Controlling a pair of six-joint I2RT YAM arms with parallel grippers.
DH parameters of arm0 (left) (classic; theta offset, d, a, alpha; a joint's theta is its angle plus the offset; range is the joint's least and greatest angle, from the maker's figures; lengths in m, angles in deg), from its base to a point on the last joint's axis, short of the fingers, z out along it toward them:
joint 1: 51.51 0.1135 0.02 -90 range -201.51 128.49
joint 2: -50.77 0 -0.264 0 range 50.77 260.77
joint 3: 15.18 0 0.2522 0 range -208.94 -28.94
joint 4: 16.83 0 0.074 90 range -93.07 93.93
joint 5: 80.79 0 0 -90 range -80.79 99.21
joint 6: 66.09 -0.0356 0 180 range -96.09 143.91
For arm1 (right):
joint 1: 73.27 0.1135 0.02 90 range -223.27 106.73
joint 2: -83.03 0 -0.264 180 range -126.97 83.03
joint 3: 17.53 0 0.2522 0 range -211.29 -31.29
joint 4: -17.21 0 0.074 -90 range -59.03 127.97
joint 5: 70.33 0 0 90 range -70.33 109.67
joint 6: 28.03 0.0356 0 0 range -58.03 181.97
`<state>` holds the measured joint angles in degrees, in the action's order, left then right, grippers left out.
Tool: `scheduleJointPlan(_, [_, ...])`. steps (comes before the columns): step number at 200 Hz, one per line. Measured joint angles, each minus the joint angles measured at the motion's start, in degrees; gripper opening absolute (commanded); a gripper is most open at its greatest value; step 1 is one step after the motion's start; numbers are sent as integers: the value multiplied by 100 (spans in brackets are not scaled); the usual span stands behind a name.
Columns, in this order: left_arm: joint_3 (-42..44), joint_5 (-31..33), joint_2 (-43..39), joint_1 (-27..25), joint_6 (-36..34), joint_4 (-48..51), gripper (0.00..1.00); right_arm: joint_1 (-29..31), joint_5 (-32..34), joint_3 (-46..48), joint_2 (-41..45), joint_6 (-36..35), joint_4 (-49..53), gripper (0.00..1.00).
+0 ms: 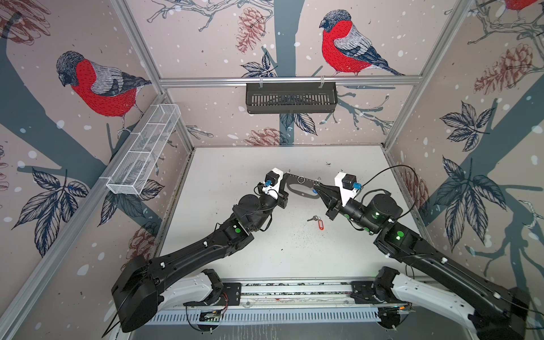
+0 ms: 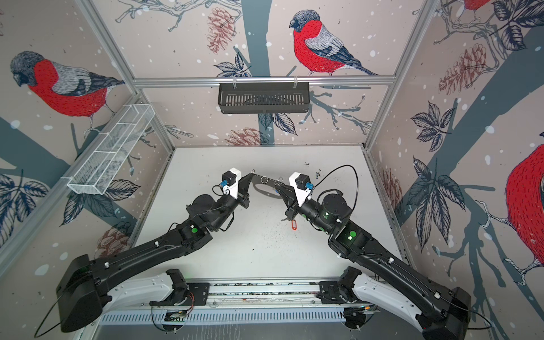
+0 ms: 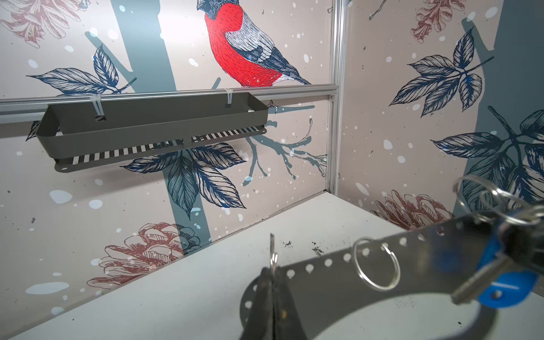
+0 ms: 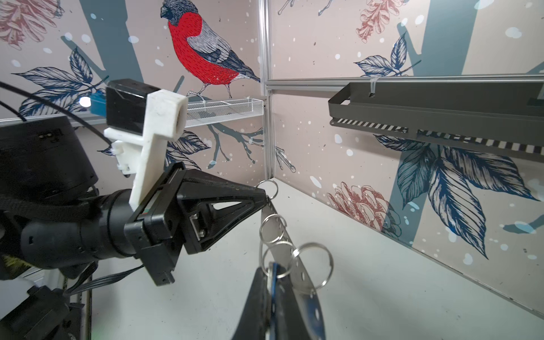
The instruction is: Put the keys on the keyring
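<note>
**Location.** The keyring is held clear of the table, between the two hands. The left hand is closed on one corner of the plate. The right hand is closed on the blue-tagged key set at the opposite corner. The right wrist view shows blue plastic between its fingers. It cannot be told whether the plate edge is pinched as well. The red-tagged key set lies flat on the table, well apart from the plate and below the right hand.

**Handling, judged.**
- Keyring: the plate is thin, stiff and light. It is smooth, so a single corner grip is likely to let it pivot. Hold it at a corner or along the straight edge, clear of the holes.
- Metal rings: these are probably springy split rings and swing freely in their holes. Expect resistance when threading.
- Key sets: these are small, light and hard. Each is jointed at its ring, so the key dangles when lifted. Take hold of the plastic tag, as the bare metal is narrower and more slippery. The red tag lies flat, so a pinch across its edges is advisable.

**Count.**
- Keyring plates: one.
- Key sets: two, one blue and one red. One key shows on each.
- Metal rings: at least four show in the right wrist view. The exact number is unclear where they overlap.
- Hands: two, both closed.
</note>
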<state>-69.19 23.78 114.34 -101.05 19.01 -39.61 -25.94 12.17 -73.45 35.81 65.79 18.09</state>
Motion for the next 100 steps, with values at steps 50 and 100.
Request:
scheduleJointPlan(50, [85, -286, -195, 411, 72, 44, 0, 26, -299, 179, 96, -98, 50, 30])
scheduleJointPlan(100, [92, -824, -293, 671, 4, 184, 0, 52, -289, 264, 247, -101, 90, 31])
